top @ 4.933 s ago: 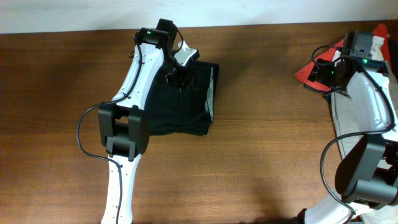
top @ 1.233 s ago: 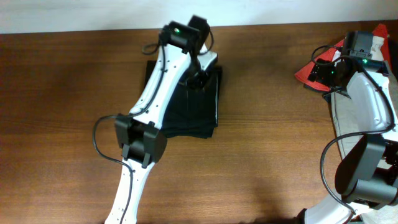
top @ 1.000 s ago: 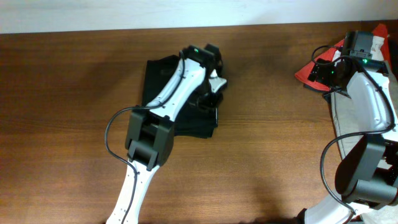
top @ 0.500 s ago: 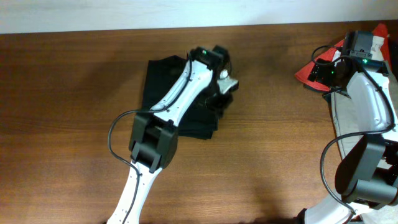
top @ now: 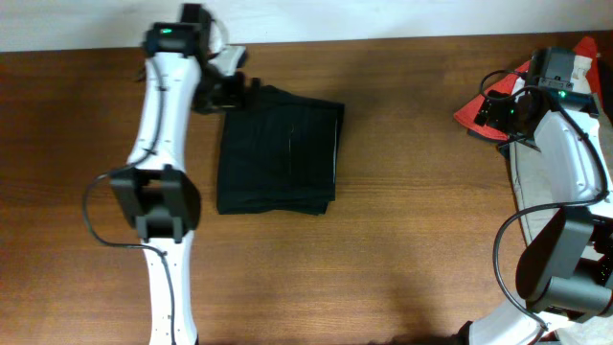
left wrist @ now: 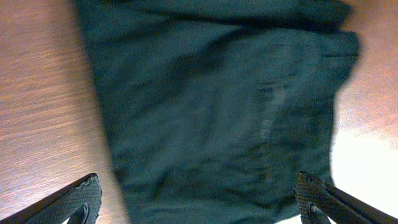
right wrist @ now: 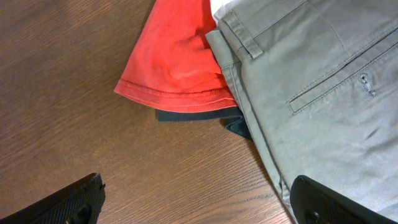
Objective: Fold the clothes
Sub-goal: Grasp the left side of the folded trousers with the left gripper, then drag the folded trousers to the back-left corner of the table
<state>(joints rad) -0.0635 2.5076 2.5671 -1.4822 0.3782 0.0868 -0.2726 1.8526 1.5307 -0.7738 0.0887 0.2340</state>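
Wood table (top: 402,240), black garment (top: 278,149), grey trousers (right wrist: 311,93)

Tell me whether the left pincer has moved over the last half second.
Yes. The left pincer swung left, from the black garment's right edge to its far left corner.

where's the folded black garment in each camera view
Overhead: folded black garment lies left of centre.
Left wrist: it fills most of the frame.
Right wrist: not in it.
Shared landmark: the wooden table, in all three.
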